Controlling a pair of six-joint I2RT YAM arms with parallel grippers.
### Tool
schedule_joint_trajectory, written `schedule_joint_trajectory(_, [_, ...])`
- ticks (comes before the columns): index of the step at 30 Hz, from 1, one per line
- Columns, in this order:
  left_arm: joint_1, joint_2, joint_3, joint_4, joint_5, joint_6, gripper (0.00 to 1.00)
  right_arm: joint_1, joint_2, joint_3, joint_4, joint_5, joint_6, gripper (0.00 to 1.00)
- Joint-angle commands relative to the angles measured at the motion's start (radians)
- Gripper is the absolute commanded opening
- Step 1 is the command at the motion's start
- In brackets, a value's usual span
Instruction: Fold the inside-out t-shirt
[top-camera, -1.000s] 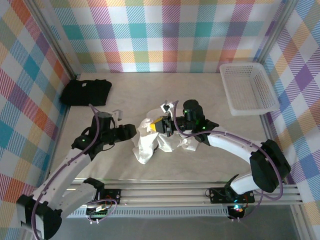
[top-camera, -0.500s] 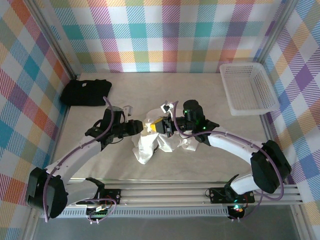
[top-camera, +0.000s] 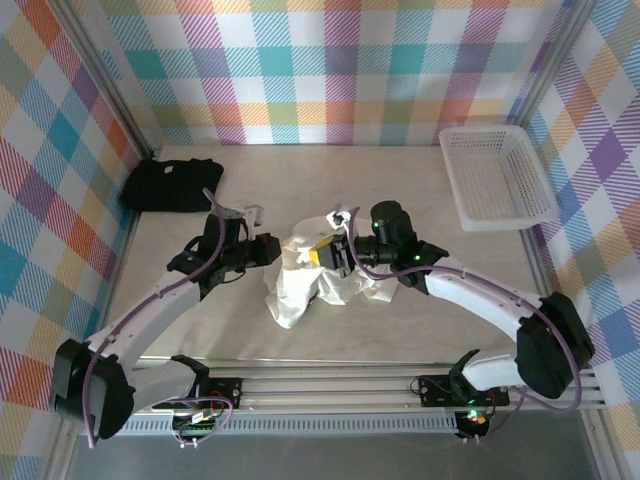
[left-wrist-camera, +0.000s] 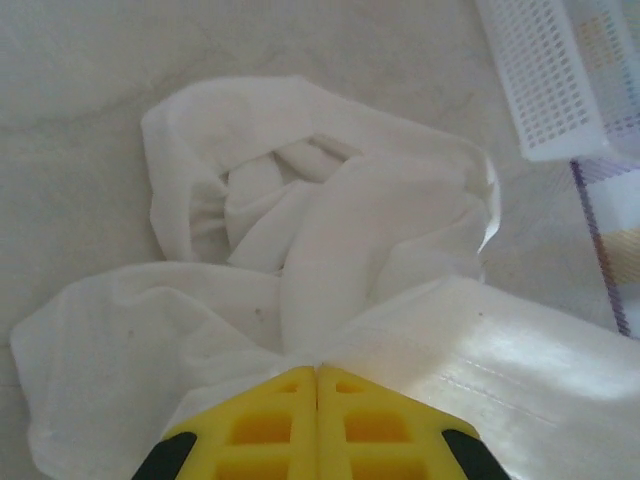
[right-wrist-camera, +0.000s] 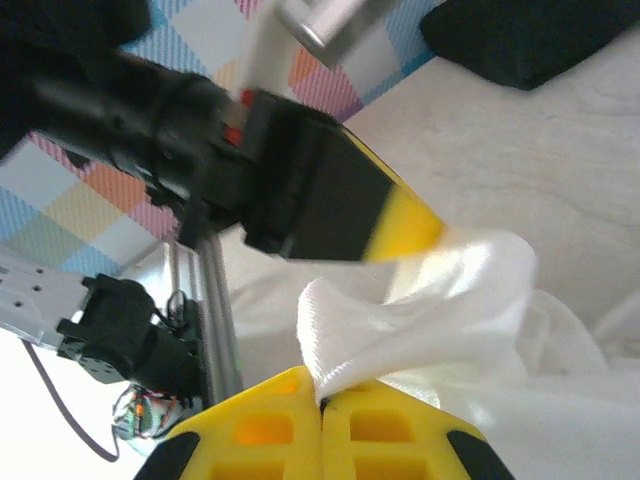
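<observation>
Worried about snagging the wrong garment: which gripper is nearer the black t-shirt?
Left. The left gripper, shut on the inside-out t-shirt, lies right of the black t-shirt; the right gripper is farther right.

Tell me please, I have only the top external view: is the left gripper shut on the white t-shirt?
Observer: Yes. Its wrist view shows the left gripper shut, pinching a fold of the inside-out t-shirt.
Operator: And the right one?
Observer: The right gripper is shut on another fold, seen in its wrist view.
Operator: Do the two touch?
Observer: No. The right wrist view shows the left fingertip apart from the right gripper, cloth between them.
</observation>
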Motion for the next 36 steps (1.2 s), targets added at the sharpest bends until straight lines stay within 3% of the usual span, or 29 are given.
schedule_joint_trajectory(1, [-0.007,-0.119,0.068,-0.023,-0.019,0.031,0.00,0.004,-0.079,0.066,-0.167,0.088,-0.146,0.01])
schedule_joint_trajectory(9, [0.000,-0.254,0.165,-0.186,-0.009,-0.051,0.00,0.004,-0.146,0.092,-0.326,0.162,-0.262,0.01])
schedule_joint_trajectory(12, [0.004,-0.254,0.196,-0.267,-0.021,-0.040,0.00,0.004,-0.144,0.081,-0.292,0.108,-0.242,0.00])
schedule_joint_trajectory(17, [0.003,-0.270,0.208,-0.389,-0.148,0.026,0.00,0.004,-0.146,0.063,-0.254,0.025,-0.237,0.00])
schedule_joint_trajectory(22, [0.003,-0.281,0.169,-0.401,-0.154,0.071,0.00,-0.003,-0.149,0.045,-0.252,-0.039,-0.236,0.01])
schedule_joint_trajectory(25, [0.001,-0.281,0.123,-0.390,-0.097,0.075,0.00,-0.003,-0.153,0.026,-0.291,-0.108,-0.256,0.04])
schedule_joint_trajectory(31, [-0.026,-0.303,-0.041,-0.362,0.071,-0.073,0.00,0.027,-0.138,-0.051,-0.382,-0.130,-0.220,0.07])
schedule_joint_trajectory(36, [-0.105,-0.364,-0.208,-0.367,0.000,-0.228,0.00,0.062,-0.075,-0.108,-0.459,-0.074,-0.165,0.10])
